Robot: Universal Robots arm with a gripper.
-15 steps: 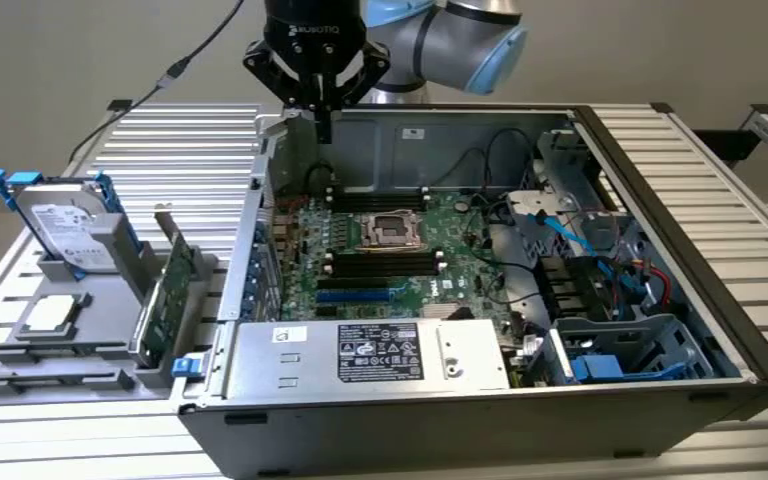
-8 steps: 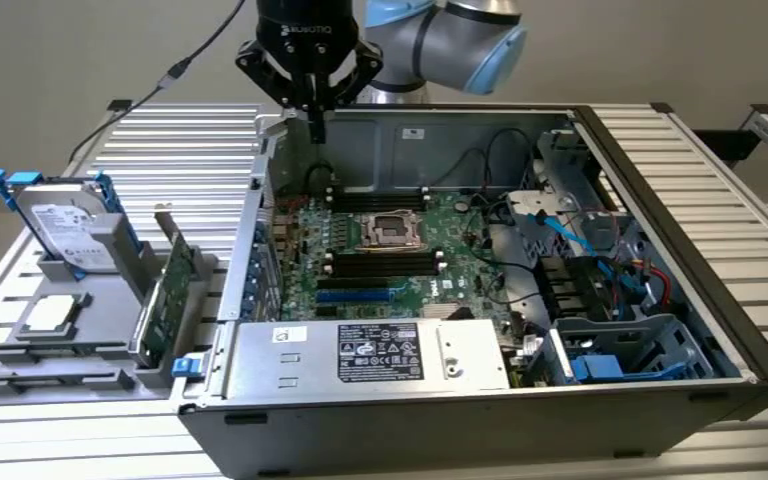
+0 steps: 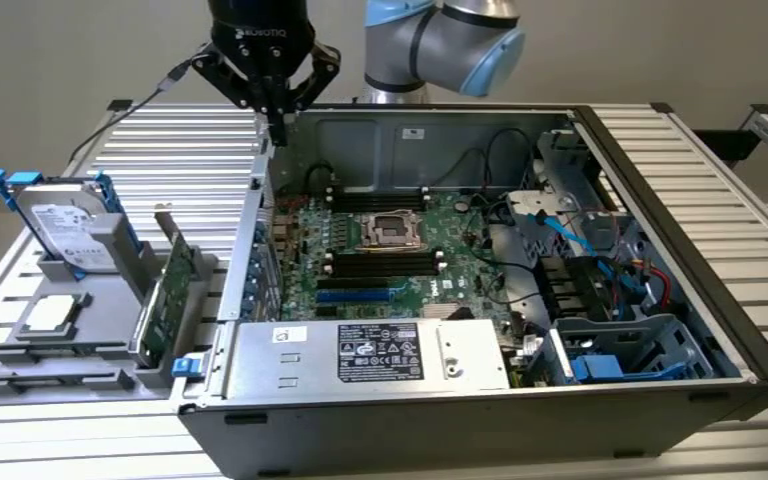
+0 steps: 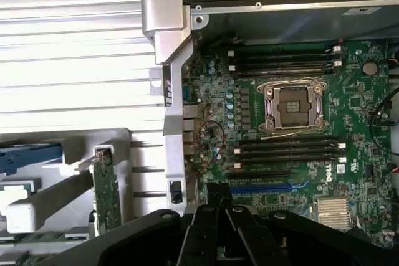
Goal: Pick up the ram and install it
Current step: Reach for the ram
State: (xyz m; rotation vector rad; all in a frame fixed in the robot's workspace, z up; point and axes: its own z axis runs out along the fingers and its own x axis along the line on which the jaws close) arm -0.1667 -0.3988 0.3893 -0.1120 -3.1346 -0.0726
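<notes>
Broadly, a table [image 3: 704,180] of pale metal slats carries an open computer case [image 3: 491,430] with its side panel off. Its green motherboard [image 3: 357,265] lies exposed inside, and a grey power supply [image 3: 371,352] with a black label sits along the near wall. On the exterior view's left of the case, a grey rack [image 3: 37,385] rests on the slats and holds spare parts. The blue-jointed arm [image 3: 451,40] reaches in from behind. Its black gripper [image 3: 277,118] points downward over the far corner of the case wall that faces the rack, well apart from the rack's parts. The fingertips [image 4: 214,194] appear drawn together, with nothing seen between them. In the rack, a hard drive [image 3: 67,232] in a blue frame stands tilted at the far end. A tall green expansion card [image 3: 187,268] with a metal bracket stands on edge along the side nearest the case. What looks to be the ram [image 3: 153,325], a lower, narrower green board, stands on edge in line with that card toward the near end; where one board ends and the other begins is hard to make out. A silver processor chip [image 3: 48,315] lies flat between the hard drive and the near end. On the motherboard, dark memory slots [image 3: 384,262] run beside the square processor socket [image 3: 394,228].
</notes>
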